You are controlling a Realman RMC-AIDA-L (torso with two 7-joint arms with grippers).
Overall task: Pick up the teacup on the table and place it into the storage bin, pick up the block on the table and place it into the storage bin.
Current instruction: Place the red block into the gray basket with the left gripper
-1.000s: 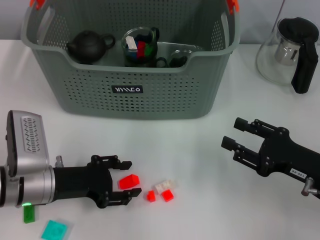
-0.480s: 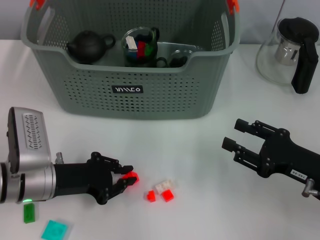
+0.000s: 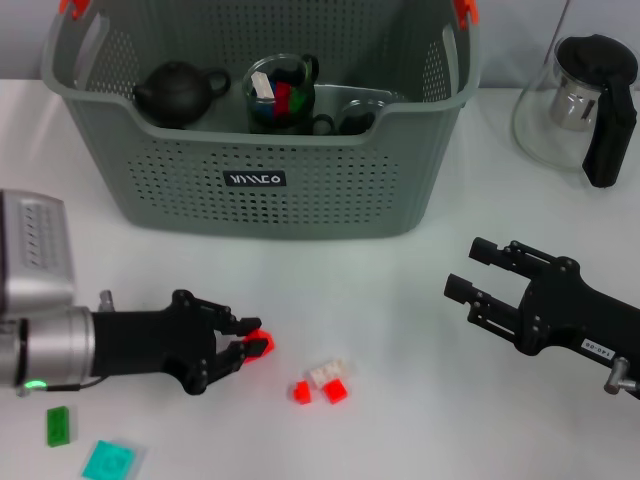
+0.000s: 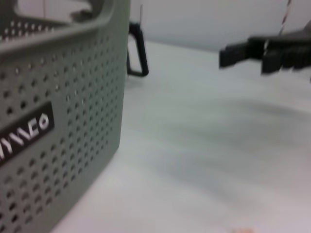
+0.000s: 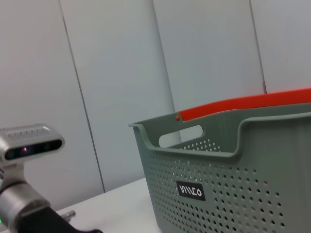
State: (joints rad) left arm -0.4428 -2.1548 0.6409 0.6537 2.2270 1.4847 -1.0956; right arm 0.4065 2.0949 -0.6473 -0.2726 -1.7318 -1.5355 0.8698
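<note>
The red block (image 3: 260, 345) is pinched between the tips of my left gripper (image 3: 250, 346), which is shut on it low over the table's front left. The grey-green storage bin (image 3: 250, 210) stands behind it, also seen as the bin wall (image 4: 58, 121) and the bin (image 5: 233, 170). A glass teacup (image 3: 280, 92) with coloured pieces in it stands inside the bin. My right gripper (image 3: 470, 268) hovers open at the front right, holding nothing; it appears farther off as the right gripper (image 4: 262, 51).
Two small red blocks (image 3: 301, 392) and a white block (image 3: 325, 373) lie right of the left gripper. A green piece (image 3: 58, 425) and a teal piece (image 3: 108, 461) lie at the front left. A black teapot (image 3: 175, 90) sits in the bin. A glass pitcher (image 3: 580, 100) stands back right.
My left gripper has shut on the red block and risen a little with it. The right arm has not moved.
</note>
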